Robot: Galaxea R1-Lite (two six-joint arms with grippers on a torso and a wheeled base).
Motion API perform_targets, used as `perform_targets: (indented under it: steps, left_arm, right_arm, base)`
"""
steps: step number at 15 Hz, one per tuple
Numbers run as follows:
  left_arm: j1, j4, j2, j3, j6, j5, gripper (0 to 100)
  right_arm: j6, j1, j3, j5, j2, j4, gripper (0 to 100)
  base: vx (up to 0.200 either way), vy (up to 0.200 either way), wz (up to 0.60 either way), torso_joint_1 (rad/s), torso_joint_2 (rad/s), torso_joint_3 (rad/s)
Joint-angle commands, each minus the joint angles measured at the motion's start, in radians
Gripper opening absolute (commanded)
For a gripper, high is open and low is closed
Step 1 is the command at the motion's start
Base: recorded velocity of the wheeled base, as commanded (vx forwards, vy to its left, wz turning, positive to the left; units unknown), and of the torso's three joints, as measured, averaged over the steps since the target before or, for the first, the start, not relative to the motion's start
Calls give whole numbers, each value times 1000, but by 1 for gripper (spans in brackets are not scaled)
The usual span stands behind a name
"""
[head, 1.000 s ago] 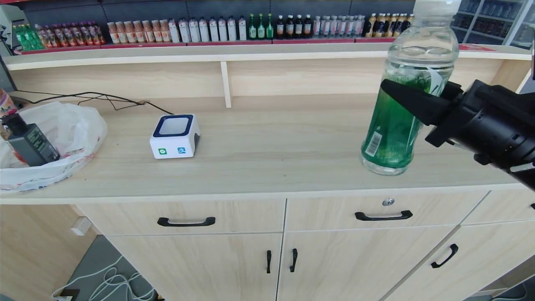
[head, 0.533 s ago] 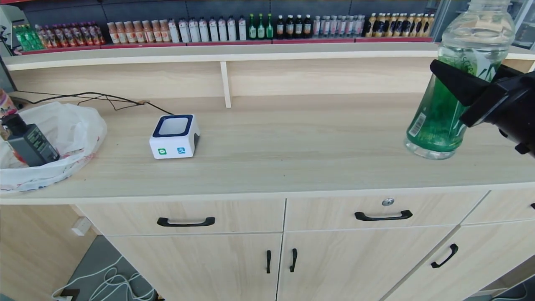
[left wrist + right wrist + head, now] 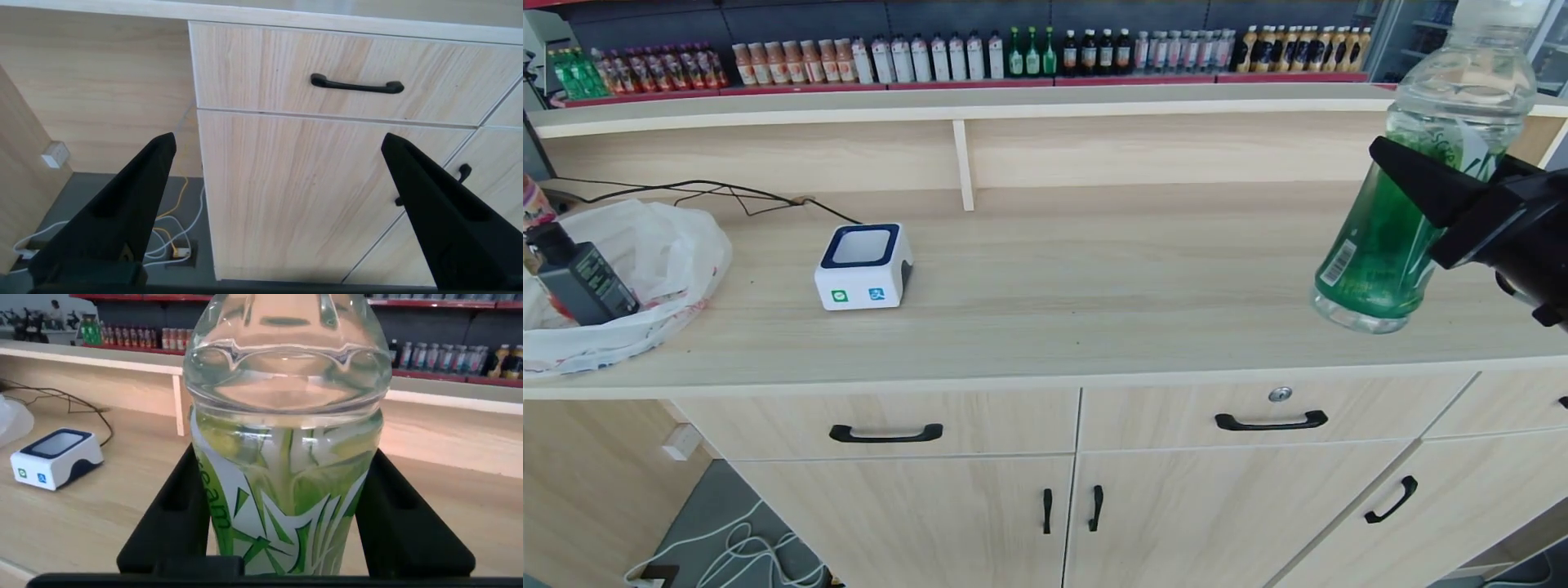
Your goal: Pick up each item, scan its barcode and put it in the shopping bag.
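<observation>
The green bottle (image 3: 1380, 237), clamped between the right gripper's (image 3: 286, 539) fingers (image 3: 1421, 184), should be brought over the scanner (image 3: 863, 265) with its barcode (image 3: 1338, 263) turned downward.

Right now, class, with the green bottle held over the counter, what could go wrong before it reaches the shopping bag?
The right gripper holds the green bottle tilted above the counter; a slip could drop it. Its barcode faces sideways and the scanner sits far to the left, so the scan may miss. The shopping bag already holds a dark bottle that it could knock.
</observation>
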Motion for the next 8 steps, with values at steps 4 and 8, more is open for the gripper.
perform_targets:
  steps: [4,8]
  left_arm:
    - [0,0,0,0,0,0,100]
    - [0,0,0,0,0,0,100]
  right_arm:
    - [105,2,12,-1,-22,-10,0]
    - [110,2,37,1,-34,-13,0]
  base:
    - [0,0,0,0,0,0]
    - [0,0,0,0,0,0]
